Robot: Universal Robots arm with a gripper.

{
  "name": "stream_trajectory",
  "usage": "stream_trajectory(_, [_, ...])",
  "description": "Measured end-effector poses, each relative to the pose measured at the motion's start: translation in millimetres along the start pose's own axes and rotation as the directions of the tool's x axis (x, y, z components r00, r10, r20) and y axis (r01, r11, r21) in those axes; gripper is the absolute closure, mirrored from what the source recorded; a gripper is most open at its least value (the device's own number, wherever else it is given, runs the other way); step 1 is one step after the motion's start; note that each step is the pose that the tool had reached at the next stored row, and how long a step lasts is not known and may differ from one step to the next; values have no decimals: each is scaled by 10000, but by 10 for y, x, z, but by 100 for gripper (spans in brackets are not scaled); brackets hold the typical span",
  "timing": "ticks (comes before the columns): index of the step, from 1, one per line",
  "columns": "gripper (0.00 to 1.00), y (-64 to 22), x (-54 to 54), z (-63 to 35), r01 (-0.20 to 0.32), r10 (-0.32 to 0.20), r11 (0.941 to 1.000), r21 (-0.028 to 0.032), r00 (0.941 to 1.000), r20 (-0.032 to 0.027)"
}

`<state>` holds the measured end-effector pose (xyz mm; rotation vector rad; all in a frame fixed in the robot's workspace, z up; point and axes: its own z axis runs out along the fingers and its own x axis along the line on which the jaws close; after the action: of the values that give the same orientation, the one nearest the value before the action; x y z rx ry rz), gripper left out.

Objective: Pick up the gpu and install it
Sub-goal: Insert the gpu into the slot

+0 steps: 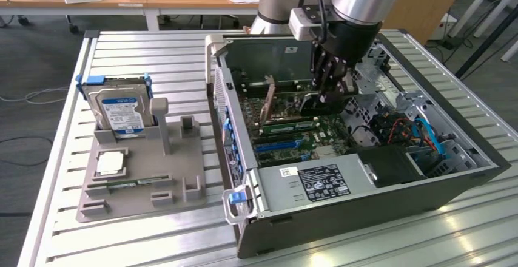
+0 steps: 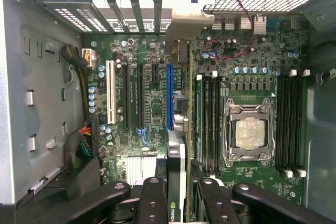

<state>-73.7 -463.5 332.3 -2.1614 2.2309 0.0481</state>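
My gripper (image 1: 328,94) is down inside the open computer case (image 1: 453,182), above the motherboard (image 2: 136,124). It is shut on the gpu (image 1: 293,97), a thin card that stands on edge. In the wrist view the gpu (image 2: 177,153) runs edge-on between my two black fingers (image 2: 153,195), next to the blue expansion slot (image 2: 169,95). Its silver end bracket (image 2: 184,19) reaches the rear slot openings. Whether the card sits fully in a slot I cannot tell.
A silver hard drive with a blue frame (image 1: 120,108) stands in a grey fixture (image 1: 137,179) on the exterior view's left, with a small chip (image 1: 109,162) on it. Inside the case are the processor socket (image 2: 249,132), memory slots (image 2: 291,124) and the power supply (image 1: 317,182).
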Motion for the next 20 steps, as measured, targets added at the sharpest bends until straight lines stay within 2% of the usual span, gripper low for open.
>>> stream_trajectory(4, [73, 0, 2, 38, 1, -1, 10000, 0, 10000, 1])
stream_trajectory(5, [73, 2, 5, 100, 0, 0, 10000, 0, 10000, 0])
stream_trajectory(10, [73, 3, 7, 153, 0, 0, 10000, 0, 10000, 0])
stream_trajectory(16, [73, 7, 7, 158, -2, 2, 10000, 1, 10000, 0])
stream_trajectory(20, [73, 58, 8, 160, -1, 1, 10000, 4, 10000, 2])
